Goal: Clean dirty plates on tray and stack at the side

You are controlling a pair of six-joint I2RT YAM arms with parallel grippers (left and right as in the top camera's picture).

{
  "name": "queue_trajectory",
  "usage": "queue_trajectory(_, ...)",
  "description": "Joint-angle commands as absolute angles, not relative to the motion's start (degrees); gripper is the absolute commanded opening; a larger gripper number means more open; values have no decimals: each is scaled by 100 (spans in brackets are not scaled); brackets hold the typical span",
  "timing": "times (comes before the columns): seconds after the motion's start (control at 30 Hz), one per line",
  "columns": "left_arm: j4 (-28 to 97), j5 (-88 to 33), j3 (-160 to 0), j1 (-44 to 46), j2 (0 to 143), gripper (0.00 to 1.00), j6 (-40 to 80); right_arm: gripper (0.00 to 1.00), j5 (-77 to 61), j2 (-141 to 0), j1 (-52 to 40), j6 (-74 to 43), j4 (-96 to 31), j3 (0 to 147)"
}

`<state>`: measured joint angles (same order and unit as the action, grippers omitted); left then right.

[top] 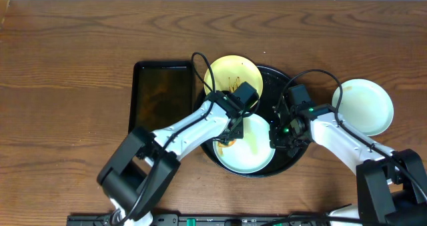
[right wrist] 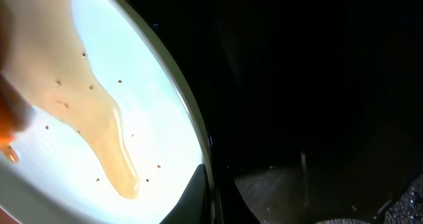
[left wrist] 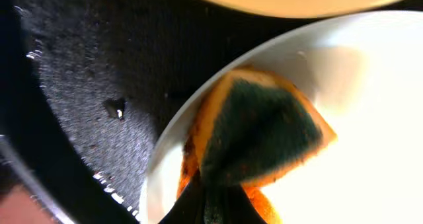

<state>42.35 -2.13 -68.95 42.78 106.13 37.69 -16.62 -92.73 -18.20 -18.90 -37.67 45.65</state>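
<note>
"So why does the left gripper (left wrist: 205, 207) pinch the sponge (left wrist: 258, 131) that low?"

"Likely to press it onto the sauce-smeared light blue plate (top: 250, 153), which lies in the round black tray (top: 272, 83). The right gripper (top: 275, 136) sits at that plate's rim, seemingly steadying it, though whether it actually grips cannot be told."

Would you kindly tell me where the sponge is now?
Overhead, the sponge is in the left gripper, on the left edge of the light blue plate in the round tray, below the yellow plate.
</note>
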Motion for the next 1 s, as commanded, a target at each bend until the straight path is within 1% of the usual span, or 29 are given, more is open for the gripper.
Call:
queue_trajectory(0.0,4309,250,-7011,4204,9767,7,3236,1,-1308,-9297,-1798,-1925,-3857,4521)
queue_trajectory(0.07,4394,473,-7011,4176,9456,7,3236,2,-1310,-9297,-1798,-1925,-3857,4521)
queue_trajectory(0.1,4495,550,-7011,4121,9255,7,3238,5,-1310,-9297,-1798,-1925,-3857,4521)
queue_trajectory(0.2,4727,572,-7011,3940,9013,7,3238,10,-1313,-9297,-1811,-1925,-3857,4521)
queue_trajectory(0.43,4993,609,-7008,3138,8914,7,3236,13,-1308,-9297,-1949,-1927,-3815,4486)
queue_trajectory(0.63,5002,598,-7008,2440,8917,7,3238,12,-1313,-9297,-1986,-2001,-3476,4233)
queue_trajectory(0.67,5013,582,-7008,2353,8917,8,3236,10,-1310,-9297,-1986,-2084,-3409,4156)
queue_trajectory(0.73,5033,561,-6997,2255,8917,7,3238,1,-1313,-9297,-1986,-2126,-3339,4064)
queue_trajectory(0.97,5035,561,-6976,2213,8917,8,3236,1,-1304,-9288,-1933,-2097,-3173,4086)
